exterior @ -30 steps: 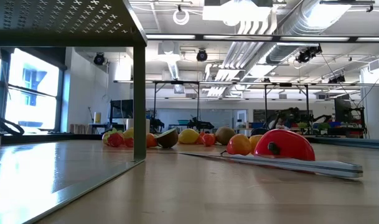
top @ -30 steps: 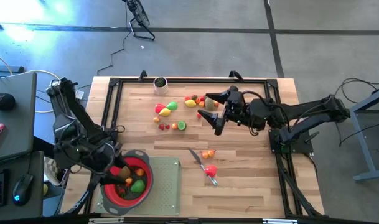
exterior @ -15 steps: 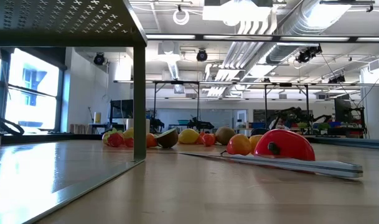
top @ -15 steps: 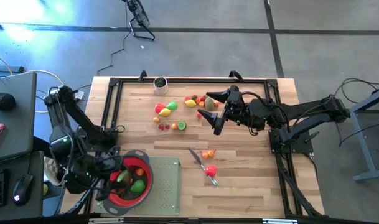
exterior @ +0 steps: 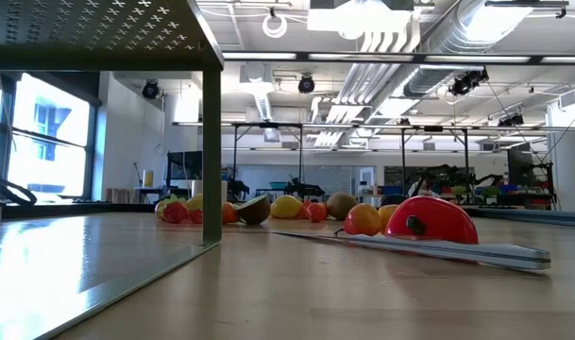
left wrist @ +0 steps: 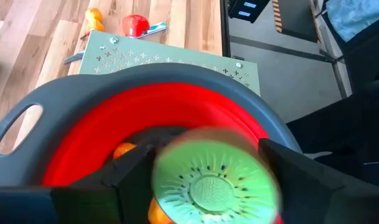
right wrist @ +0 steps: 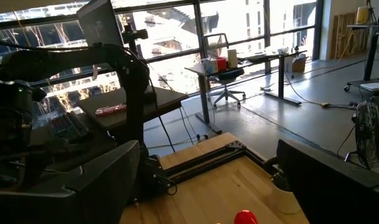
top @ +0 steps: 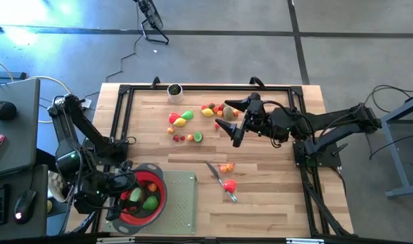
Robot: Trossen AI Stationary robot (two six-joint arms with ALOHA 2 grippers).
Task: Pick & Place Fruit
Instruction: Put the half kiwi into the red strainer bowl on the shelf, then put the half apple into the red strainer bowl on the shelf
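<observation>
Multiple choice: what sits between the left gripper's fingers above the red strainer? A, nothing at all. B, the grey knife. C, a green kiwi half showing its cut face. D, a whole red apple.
C: in the left wrist view a green kiwi half with its seeded cut face sits between the left gripper fingers, over the red strainer.

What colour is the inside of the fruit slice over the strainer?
Bright green with tiny dark seeds, a kiwi slice above the red strainer. Left wrist view shows it best.

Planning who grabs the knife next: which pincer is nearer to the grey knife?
Right. The right pincer hangs over the fruit pile, a short way beyond the knife. The left pincer is over the red strainer, well off to the knife's side.
</observation>
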